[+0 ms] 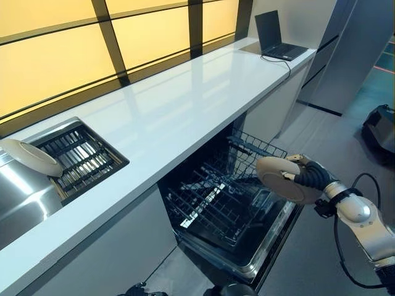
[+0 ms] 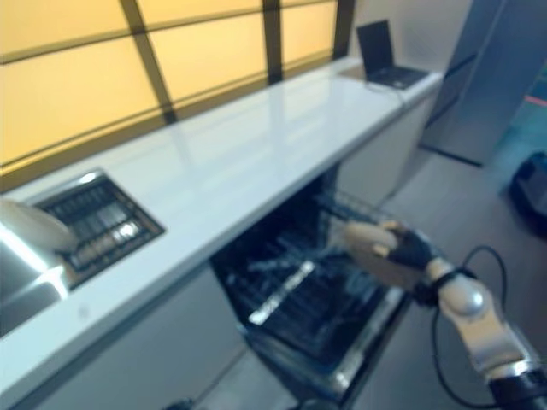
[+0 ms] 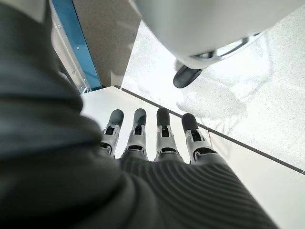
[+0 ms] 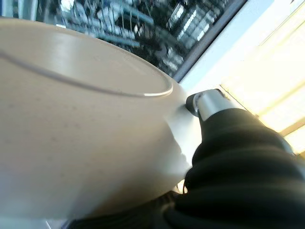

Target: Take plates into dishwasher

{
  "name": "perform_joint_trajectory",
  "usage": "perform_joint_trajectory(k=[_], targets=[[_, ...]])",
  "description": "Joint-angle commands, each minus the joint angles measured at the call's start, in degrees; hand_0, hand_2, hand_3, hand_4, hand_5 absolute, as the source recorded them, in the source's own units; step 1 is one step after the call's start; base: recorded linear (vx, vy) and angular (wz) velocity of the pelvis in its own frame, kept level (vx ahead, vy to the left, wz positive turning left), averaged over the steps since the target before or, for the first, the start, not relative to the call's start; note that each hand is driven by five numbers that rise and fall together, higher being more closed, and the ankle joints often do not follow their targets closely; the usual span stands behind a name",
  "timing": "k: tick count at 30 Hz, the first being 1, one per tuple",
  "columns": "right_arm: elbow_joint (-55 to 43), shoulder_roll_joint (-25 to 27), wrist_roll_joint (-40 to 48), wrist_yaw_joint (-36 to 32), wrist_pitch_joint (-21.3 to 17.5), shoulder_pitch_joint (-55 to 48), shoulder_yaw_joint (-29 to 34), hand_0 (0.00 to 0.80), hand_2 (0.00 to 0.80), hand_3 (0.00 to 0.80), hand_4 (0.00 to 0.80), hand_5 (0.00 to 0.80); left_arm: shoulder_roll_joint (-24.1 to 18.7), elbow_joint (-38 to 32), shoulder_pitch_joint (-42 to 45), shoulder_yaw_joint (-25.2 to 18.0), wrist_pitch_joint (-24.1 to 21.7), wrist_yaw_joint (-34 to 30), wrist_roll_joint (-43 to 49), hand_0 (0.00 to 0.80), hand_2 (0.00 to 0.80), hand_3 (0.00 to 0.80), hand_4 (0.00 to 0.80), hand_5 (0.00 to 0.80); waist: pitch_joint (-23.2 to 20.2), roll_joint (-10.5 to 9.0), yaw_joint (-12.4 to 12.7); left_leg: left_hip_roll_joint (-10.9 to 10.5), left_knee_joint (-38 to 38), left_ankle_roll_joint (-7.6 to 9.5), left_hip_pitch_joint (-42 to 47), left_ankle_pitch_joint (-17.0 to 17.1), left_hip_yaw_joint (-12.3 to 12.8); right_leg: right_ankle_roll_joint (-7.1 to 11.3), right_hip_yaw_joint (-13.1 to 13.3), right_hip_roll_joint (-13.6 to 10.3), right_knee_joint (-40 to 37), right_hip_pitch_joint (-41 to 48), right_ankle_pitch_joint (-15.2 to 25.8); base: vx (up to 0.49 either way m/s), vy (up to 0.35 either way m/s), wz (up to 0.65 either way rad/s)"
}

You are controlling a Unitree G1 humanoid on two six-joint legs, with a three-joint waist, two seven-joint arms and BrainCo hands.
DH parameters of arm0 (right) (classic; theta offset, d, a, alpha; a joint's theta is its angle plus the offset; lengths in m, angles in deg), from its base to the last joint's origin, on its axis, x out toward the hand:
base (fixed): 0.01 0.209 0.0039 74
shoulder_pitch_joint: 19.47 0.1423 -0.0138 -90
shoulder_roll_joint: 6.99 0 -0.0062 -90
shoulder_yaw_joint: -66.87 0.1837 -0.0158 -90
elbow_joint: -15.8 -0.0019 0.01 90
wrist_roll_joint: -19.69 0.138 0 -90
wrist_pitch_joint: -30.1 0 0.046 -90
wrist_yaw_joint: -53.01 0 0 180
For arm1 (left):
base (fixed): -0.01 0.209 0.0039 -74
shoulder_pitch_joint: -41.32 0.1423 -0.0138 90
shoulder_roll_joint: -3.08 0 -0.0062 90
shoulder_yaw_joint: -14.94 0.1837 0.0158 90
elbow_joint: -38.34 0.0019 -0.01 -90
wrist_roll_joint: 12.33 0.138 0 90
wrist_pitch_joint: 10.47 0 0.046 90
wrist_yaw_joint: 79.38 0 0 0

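Plate (image 1: 281,177) sits in your right hand (image 1: 307,176), gripped by curled fingers at its rim; your right wrist view shows the thumb (image 4: 206,103) pressed against the plate's edge. You hold it on a tilt, over the right side of the open dishwasher (image 1: 231,203), just above the pulled-out lower rack (image 1: 210,200). That rack is a dark wire basket with rows of upright tines, and you can see no dishes standing in it. The rack's raised wire wall (image 1: 259,147) stands just behind the plate.

A second plate (image 1: 29,156) leans at the far left of the white counter (image 1: 185,105), resting on the edge of a recessed drying rack (image 1: 80,159) set into the top; its slots hold nothing you can make out. A laptop (image 1: 274,36) stands open at the counter's far end.

The counter's front edge overhangs the dishwasher cavity, so the room above the rack's back is tight, while the floor to the right of the door is open. Your left hand (image 3: 152,138) shows in its own wrist view, fingers straight and side by side, over pale floor.
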Motion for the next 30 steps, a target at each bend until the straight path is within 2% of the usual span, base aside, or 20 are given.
perform_joint_trajectory(k=[1, 10, 18, 30], targets=[[-2.4, -4.2, -0.4, 1.2, -0.7, 3.3, -0.2, 0.800, 0.800, 0.800, 0.800, 0.800, -1.3, -1.8, -1.5, 0.9, -0.3, 0.6, -1.2, 0.000, 0.000, 0.000, 0.000, 0.000, 2.8, -3.21, 1.4, -1.1, -1.5, -1.23, 1.6, -1.5, 0.2, 0.51, -2.3, 4.7, -21.3, 15.5, 1.8, 0.033, 0.042, -0.01], [-0.3, -7.2, -0.9, 3.3, 2.7, 5.8, -5.1, 0.800, 0.800, 0.800, 0.800, 0.800, -0.9, -3.2, -2.1, 3.0, 0.6, 0.0, -1.2, 0.000, 0.000, 0.000, 0.000, 0.000, 3.5, -2.39, 2.1, -1.8, -1.7, -0.90, 1.6, -1.9, -0.2, 0.85, -2.7, 4.2, -21.7, 15.9, 2.1, 0.024, 0.042, 0.01], [3.6, -10.6, -1.1, 8.1, 5.4, 8.8, -9.2, 0.800, 0.800, 0.800, 0.800, 0.800, 0.1, -4.5, -3.4, 6.2, 2.0, -0.4, -1.0, 0.000, 0.000, 0.000, 0.000, 0.000, 3.8, -2.09, 3.0, -2.3, -2.6, -0.42, 1.7, -2.6, -0.7, 1.16, -3.4, 3.9, -22.2, 16.0, 2.4, 0.009, 0.024, 0.04], [11.2, -14.4, -1.4, 14.5, 9.6, 16.2, -13.3, 0.800, 0.800, 0.800, 0.800, 0.800, 0.3, -5.3, -4.7, 8.4, 3.9, -0.7, 0.0, 0.000, 0.000, 0.000, 0.000, 0.000, 5.2, -1.47, 4.8, -2.6, -2.0, -0.72, 0.6, -1.9, -2.4, 0.79, -4.6, 3.7, -22.3, 16.1, 2.6, 0.001, 0.001, 0.07]])
